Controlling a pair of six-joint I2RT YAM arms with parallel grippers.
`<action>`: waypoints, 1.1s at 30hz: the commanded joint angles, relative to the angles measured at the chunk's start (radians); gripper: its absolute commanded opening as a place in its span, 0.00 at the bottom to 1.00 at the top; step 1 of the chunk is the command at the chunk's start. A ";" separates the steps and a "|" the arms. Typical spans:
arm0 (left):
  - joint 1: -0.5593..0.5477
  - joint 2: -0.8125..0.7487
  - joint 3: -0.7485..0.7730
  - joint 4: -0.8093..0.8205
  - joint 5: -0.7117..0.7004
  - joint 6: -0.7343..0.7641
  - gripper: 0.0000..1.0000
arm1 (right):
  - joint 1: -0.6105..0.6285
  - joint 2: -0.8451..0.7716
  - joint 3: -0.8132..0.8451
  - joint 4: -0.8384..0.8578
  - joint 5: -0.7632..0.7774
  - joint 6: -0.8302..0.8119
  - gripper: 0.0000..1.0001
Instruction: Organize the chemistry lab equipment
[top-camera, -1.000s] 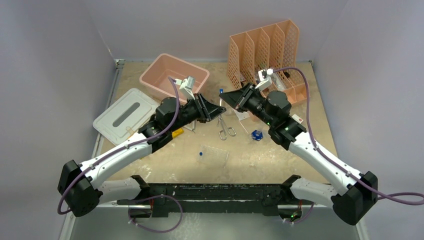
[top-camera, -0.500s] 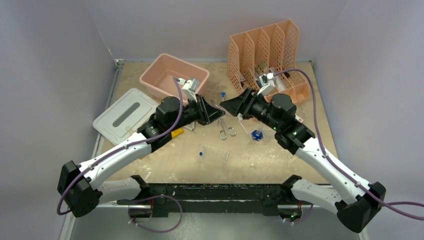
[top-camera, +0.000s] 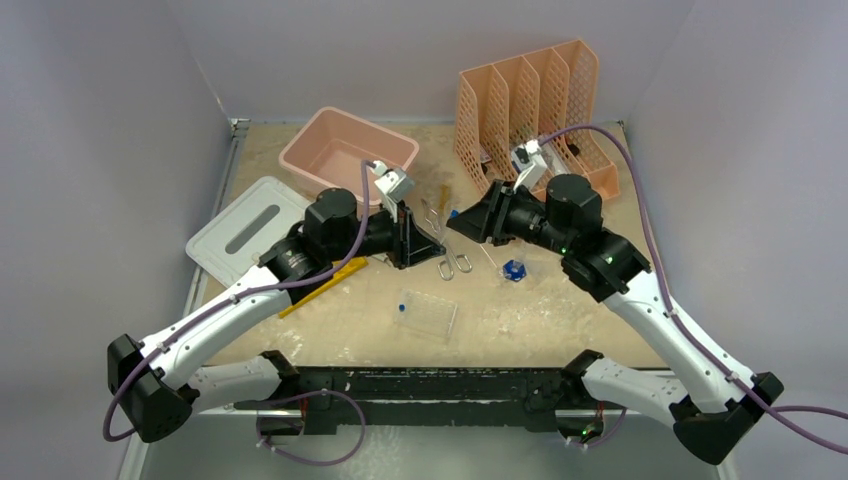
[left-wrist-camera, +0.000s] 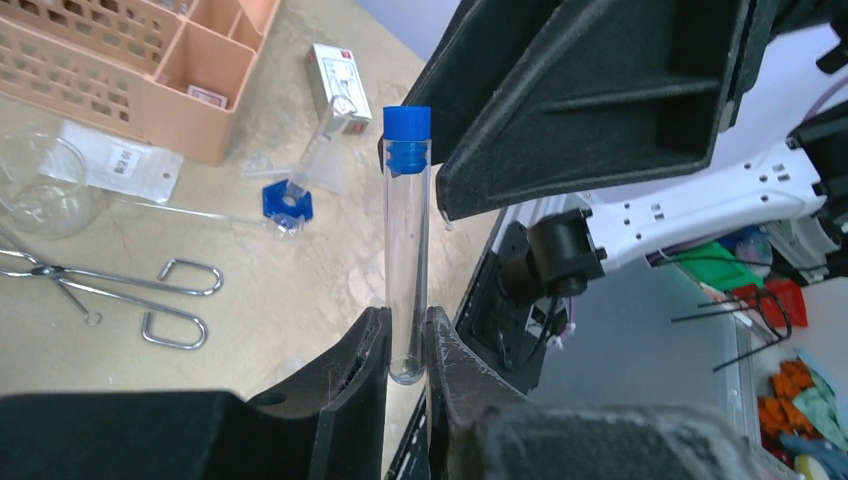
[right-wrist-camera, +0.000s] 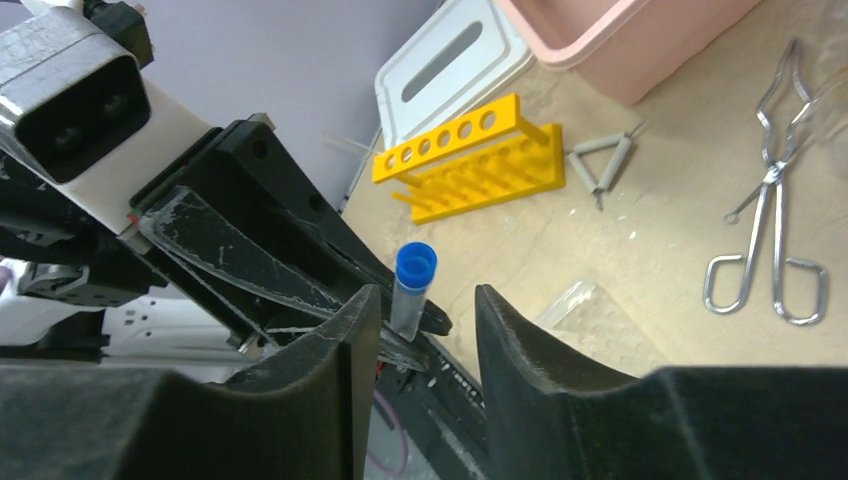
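The clear test tube (left-wrist-camera: 407, 250) with a blue cap is up in the air over the middle of the table (top-camera: 560, 320). The left gripper (left-wrist-camera: 407, 345) pinches its round bottom end tight. The right gripper (right-wrist-camera: 418, 310) faces it, fingers spread apart on both sides of the cap end, not squeezing. Below lie the metal tongs (right-wrist-camera: 772, 178), the wire triangle (right-wrist-camera: 600, 146), the yellow rack (right-wrist-camera: 465, 160) and the clear tray (top-camera: 432, 312). The pink tub (top-camera: 345, 150), grey lid (top-camera: 250, 230) and peach file holder (top-camera: 530, 95) sit farther back.
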 joint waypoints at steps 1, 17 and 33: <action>0.001 -0.025 0.023 -0.012 0.093 0.070 0.00 | -0.002 -0.016 0.028 -0.009 -0.067 -0.001 0.40; 0.001 -0.010 0.077 -0.126 0.140 0.148 0.00 | -0.007 0.031 0.044 0.018 -0.165 0.039 0.18; 0.001 -0.086 0.166 -0.309 -0.558 0.212 0.81 | -0.005 -0.081 -0.108 0.131 0.130 -0.400 0.06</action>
